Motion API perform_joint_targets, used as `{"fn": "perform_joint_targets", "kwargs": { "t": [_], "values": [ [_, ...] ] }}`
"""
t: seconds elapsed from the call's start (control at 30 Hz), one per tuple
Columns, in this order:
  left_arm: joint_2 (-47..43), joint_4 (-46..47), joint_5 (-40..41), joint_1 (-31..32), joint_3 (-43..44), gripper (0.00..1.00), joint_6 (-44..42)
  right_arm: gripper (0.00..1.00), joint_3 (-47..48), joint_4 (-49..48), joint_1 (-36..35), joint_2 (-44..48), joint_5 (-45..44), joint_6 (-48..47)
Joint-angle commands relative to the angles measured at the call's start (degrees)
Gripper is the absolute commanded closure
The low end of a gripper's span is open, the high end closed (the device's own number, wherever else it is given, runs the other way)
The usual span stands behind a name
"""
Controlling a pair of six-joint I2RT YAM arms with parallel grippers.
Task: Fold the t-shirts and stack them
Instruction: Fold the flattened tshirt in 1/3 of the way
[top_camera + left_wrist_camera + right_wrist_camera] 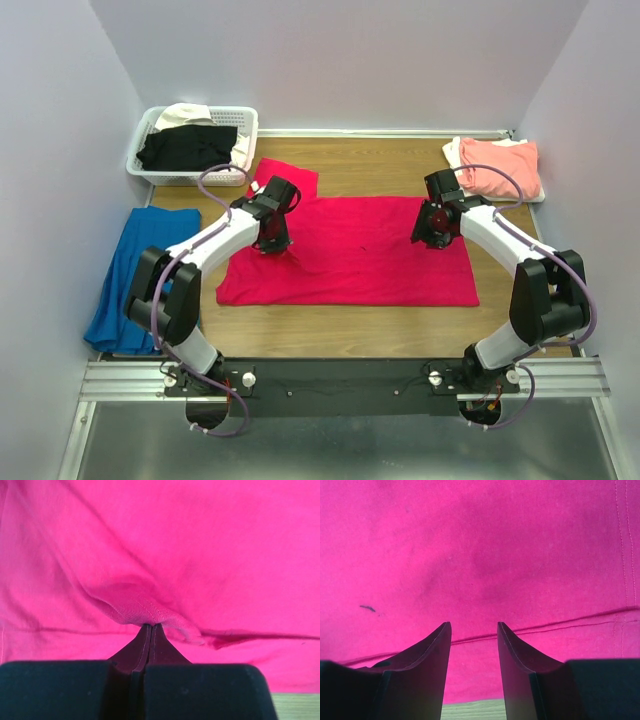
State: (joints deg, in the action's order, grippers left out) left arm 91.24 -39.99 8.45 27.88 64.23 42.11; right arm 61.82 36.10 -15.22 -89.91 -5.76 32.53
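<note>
crimson t-shirt (350, 265) lies spread mid-bench (380, 165). left pincer (151, 626), at the shirt's nine o'clock, is closed on a small ridge of cloth. right pincer (474, 625), near three o'clock, gapes with nothing between its jaws. a lift now would likely drag the shirt lopsided, or the thin pinch could slip.

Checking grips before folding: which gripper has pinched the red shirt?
The left gripper, shut on a pinch of red shirt; the right gripper is open.
</note>
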Motion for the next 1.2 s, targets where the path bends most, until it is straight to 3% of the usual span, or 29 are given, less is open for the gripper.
{"fn": "perform_joint_targets", "kwargs": {
  "t": [0.0, 0.4, 0.77, 0.97, 1.07, 1.17],
  "values": [
    [5.43, 1.05, 2.36, 0.07, 6.42, 1.0, -4.13, 0.5, 1.46, -0.15, -0.25, -0.79, -1.97, 0.6],
    [16.33, 3.86, 4.64, 3.49, 12.5, 1.0, -10.9, 0.5, 0.32, 0.03, -0.25, 0.26, -2.33, 1.13],
    [17.3, 4.21, 13.16, 7.01, 14.08, 1.0, -15.3, 0.5, 1.11, 0.03, -0.16, -1.32, -1.27, 1.83],
    [14.84, 2.99, 21.96, 6.93, 18.12, 0.59, -14.25, 0.5, 1.11, 0.11, -0.16, -1.67, -2.5, 1.39],
    [15.45, 1.93, 22.58, 6.58, 21.9, 0.49, -14.07, 0.49, 1.72, 0.11, -0.25, -2.37, -3.82, 1.04],
    [16.69, 1.05, 21.7, 6.22, 24.98, 0.48, -14.25, 0.49, 2.25, 0.2, -0.25, -3.34, -4.08, 0.95]
  ]
}}
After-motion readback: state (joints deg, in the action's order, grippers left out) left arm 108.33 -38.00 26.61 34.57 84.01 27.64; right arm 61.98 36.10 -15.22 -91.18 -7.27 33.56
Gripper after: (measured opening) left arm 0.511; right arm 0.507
